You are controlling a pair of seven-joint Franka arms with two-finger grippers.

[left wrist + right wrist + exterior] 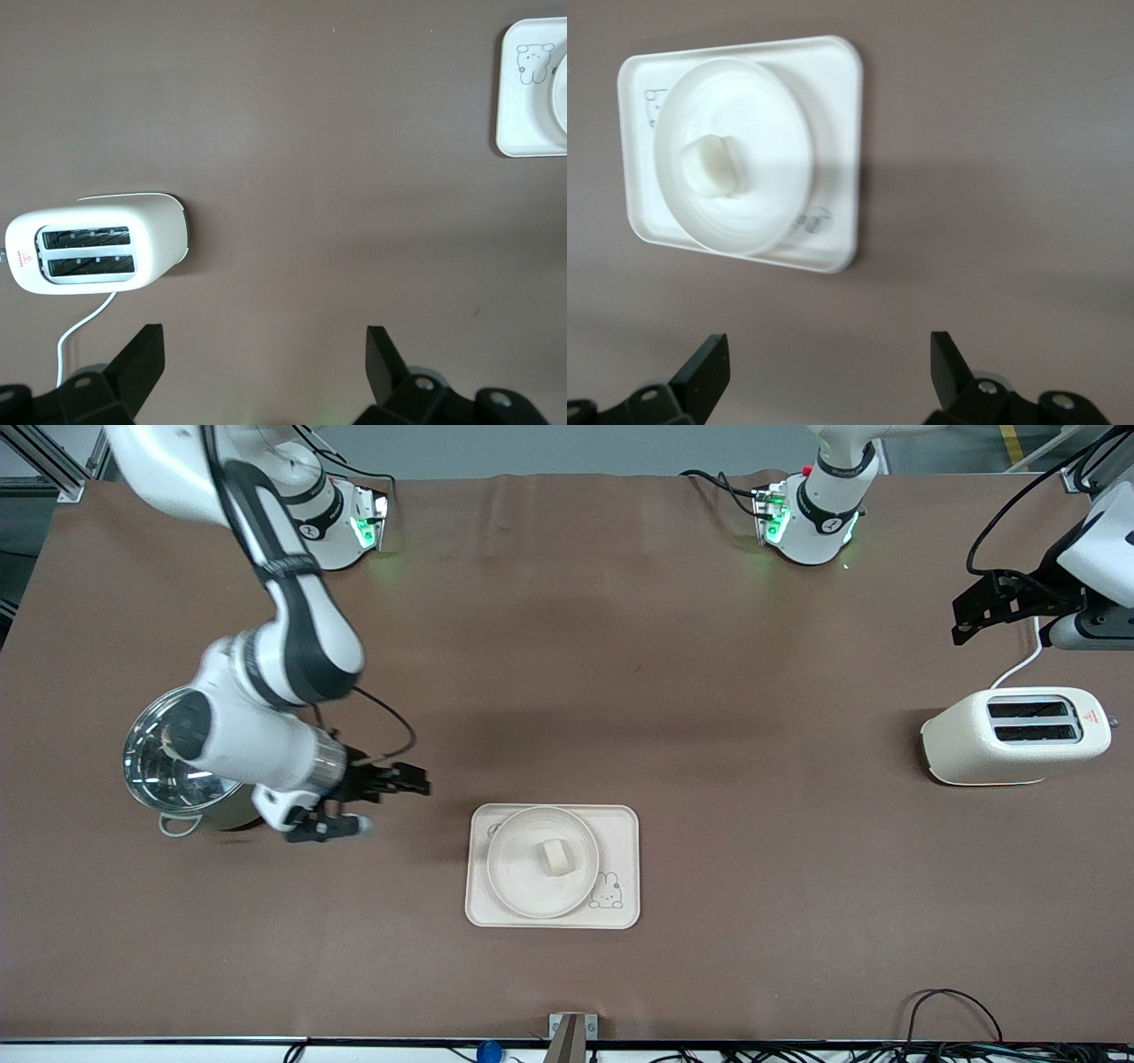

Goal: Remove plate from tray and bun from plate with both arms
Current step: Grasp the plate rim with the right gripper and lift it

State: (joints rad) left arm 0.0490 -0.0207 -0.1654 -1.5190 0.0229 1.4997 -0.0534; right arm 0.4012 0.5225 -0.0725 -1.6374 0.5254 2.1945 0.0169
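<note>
The round cream plate [518, 868] sits on the rectangular cream tray [620, 841] with a rabbit drawing, near the front camera's edge of the table. The small pale bun [555, 856] lies in the middle of the plate. My right gripper [394, 806] is open and empty, well above the bare table between the steel pot and the tray. Its wrist view shows the plate [771, 133], the bun [709, 164] and the tray [837, 115]. My left gripper [959, 618] is open and empty, up over the table at the left arm's end, above the toaster.
A cream two-slot toaster [1014, 735] stands at the left arm's end, its white cord trailing; it also shows in the left wrist view [97, 248]. A shiny steel pot [173, 766] stands at the right arm's end, partly under the right arm. A brown cloth covers the table.
</note>
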